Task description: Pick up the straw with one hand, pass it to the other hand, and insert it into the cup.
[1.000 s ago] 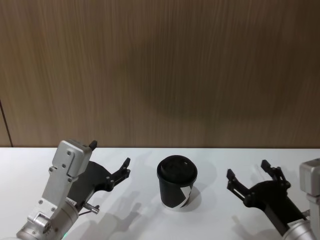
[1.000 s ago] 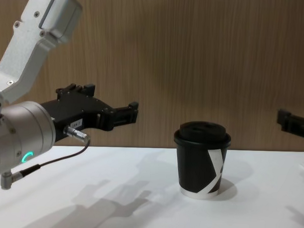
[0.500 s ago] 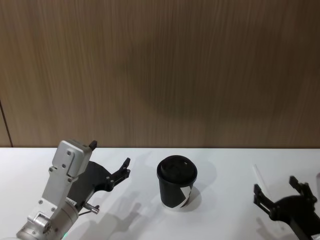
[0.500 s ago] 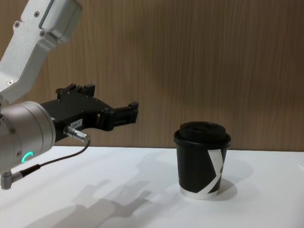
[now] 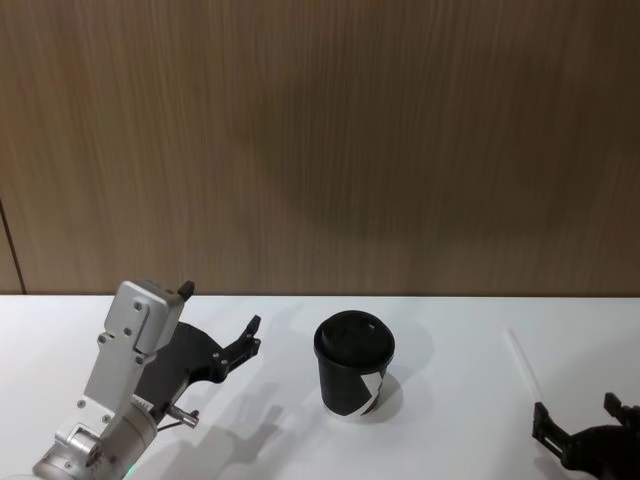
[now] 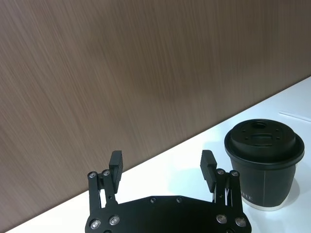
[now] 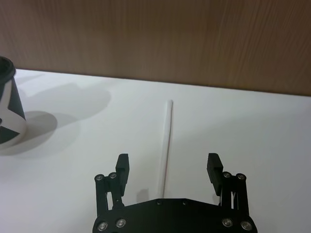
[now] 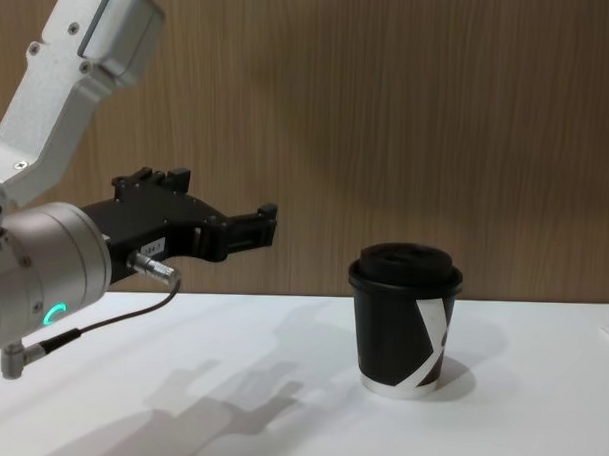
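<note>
The right claw [image 7: 168, 161] is holding its fingers [image 7: 123, 168] spread wide to either side of the straw [image 7: 167, 131], which is lying flat on the counter [image 7: 272, 121] well to the right of the cup [image 5: 354, 368], while the left claw [image 6: 162, 160], also spread, is hovering left of the cup.

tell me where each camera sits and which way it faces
Head: high, looking down at short black lidded paper cup, open left gripper, open right gripper.
Chest: low, looking across white table; left gripper large.
Left wrist: behind left gripper, facing cup.
Right wrist: above right gripper, facing long thin white straw lying flat.
All share the cup.
</note>
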You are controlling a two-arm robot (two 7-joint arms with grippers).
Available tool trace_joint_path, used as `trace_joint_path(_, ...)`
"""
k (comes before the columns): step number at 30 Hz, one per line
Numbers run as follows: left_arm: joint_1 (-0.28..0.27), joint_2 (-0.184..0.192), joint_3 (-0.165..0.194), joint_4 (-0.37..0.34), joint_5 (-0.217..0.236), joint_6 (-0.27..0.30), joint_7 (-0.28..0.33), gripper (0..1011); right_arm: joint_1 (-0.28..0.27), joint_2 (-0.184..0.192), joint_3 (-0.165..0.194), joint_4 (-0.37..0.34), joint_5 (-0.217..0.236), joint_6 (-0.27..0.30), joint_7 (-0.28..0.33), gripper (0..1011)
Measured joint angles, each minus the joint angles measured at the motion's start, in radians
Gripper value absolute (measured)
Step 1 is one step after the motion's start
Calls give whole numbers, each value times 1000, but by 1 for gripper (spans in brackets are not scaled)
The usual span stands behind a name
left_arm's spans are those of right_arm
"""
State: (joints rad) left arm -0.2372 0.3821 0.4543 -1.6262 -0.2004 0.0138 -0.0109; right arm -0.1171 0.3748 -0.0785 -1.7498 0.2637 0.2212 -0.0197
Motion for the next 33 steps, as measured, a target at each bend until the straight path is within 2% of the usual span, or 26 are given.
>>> trace_joint_path(9, 0, 0, 0, 0, 0, 0, 0, 1003, 9, -5, 7, 42, 6, 17, 13, 1001)
trace_joint_path(17, 0, 0, 0, 0, 0, 0, 0, 1003, 15, -3, 6, 70, -7, 28, 20, 1001)
trace_joint_path(33, 0, 0, 0, 0, 0, 0, 0, 1003, 23, -15, 7, 102, -16, 41, 34, 1001)
